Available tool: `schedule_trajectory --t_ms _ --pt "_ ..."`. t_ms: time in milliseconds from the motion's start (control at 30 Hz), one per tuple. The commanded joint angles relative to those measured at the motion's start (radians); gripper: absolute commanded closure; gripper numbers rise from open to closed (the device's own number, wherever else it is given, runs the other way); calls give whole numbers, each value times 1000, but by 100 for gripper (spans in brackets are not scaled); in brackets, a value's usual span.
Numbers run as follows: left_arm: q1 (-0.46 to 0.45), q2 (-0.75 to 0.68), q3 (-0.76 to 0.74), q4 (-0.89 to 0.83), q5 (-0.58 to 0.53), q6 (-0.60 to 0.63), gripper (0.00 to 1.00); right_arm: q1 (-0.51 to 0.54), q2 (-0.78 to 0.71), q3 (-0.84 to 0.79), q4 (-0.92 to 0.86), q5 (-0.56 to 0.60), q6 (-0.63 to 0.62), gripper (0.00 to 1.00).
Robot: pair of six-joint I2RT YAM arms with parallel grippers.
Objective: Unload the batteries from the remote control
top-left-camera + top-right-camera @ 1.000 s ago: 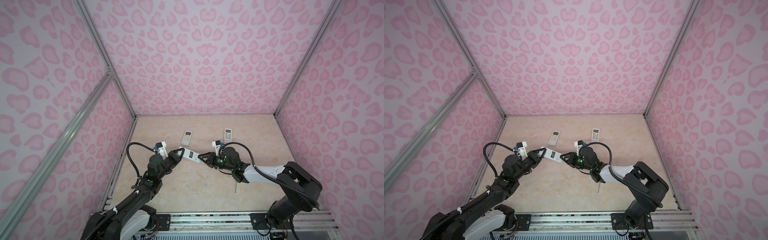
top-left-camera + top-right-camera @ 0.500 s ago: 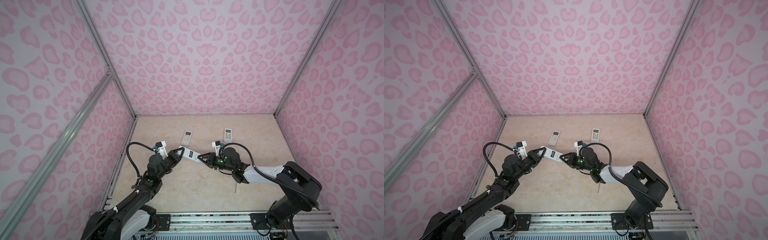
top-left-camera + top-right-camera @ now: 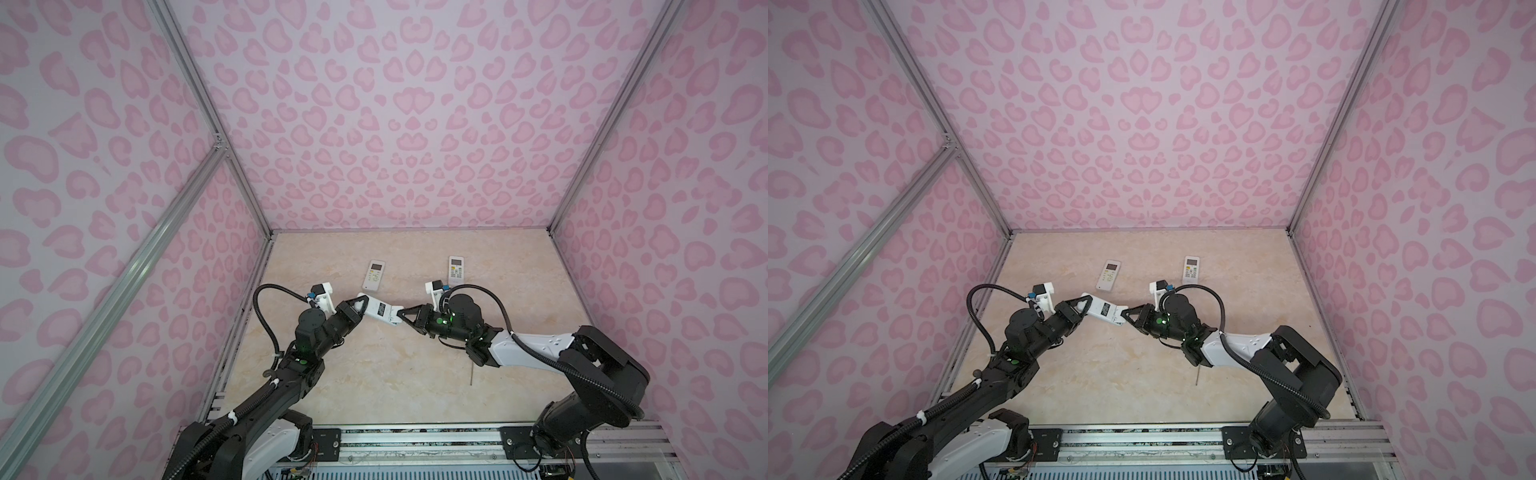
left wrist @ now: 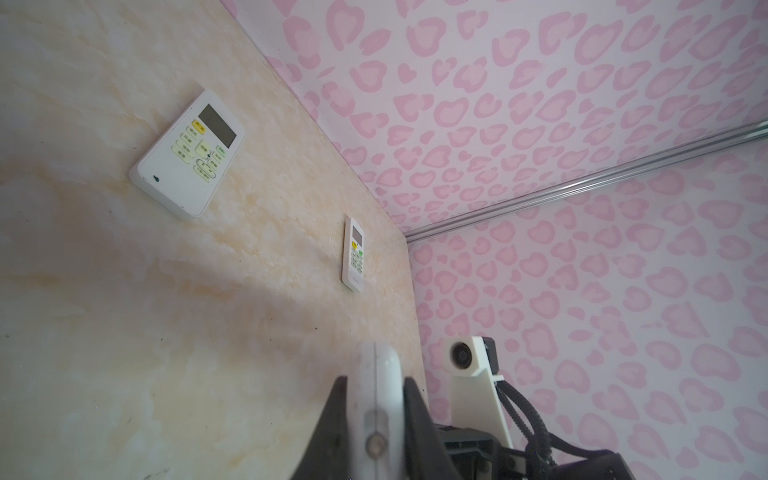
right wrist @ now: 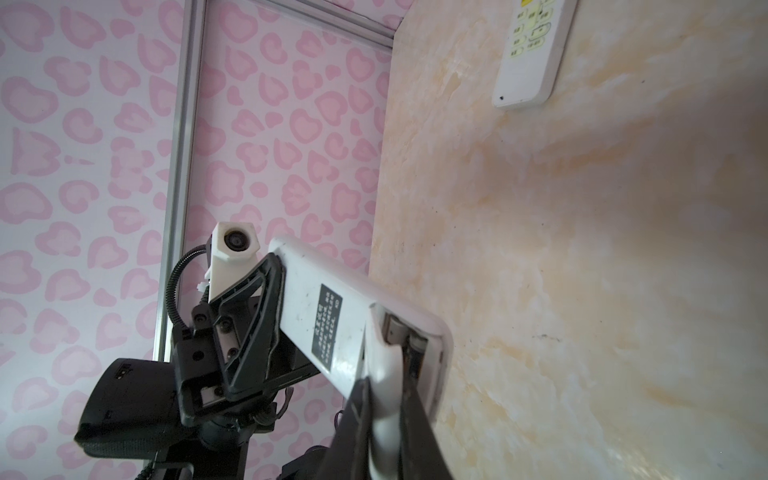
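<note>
While both arms reach in from the near edge of the desk (image 3: 365, 386), we see a thin rod (image 3: 471, 375) lying on the surface on the near right. Its far end runs under the right arm.

Farther in, over the middle of the desk, the two arms meet at a white held remote (image 3: 379, 312), which looks lifted clear of the surface. Its back faces up and carries a dark label. The left gripper (image 3: 359, 305) is clamped on the remote's left end, and the left wrist view shows a finger pressed against each face of the body. The right gripper (image 3: 402, 316) comes in from the right and is closed on the battery cover (image 5: 382, 353), pinching that thin white piece between its fingers (image 5: 415, 399). In the right wrist view the cover stands tilted up from the remote's right end, so the compartment beneath is partly exposed, with a metal contact showing at its edge. We cannot clearly make out the batteries. Any that are there sit inside that half-open compartment, hidden by the cover and the remote's rim.

Beyond the arms, two more white remotes lie face up on the desk, well apart from each other: the left remote (image 3: 374, 275) and, a little farther back, the right remote (image 3: 456, 267).
</note>
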Motion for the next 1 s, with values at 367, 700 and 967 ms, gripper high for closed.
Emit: schedule_trajectory --t_ms 367,700,967 --pt "18 26 5 56 33 -2 96 -3 -7 4 2 -25 -14 98" --pt "27 95 5 33 41 15 96 -98 -63 14 -213 -27 -143 100" --pt "26 313 28 59 96 3 96 -205 -34 263 -984 291 -675 98"
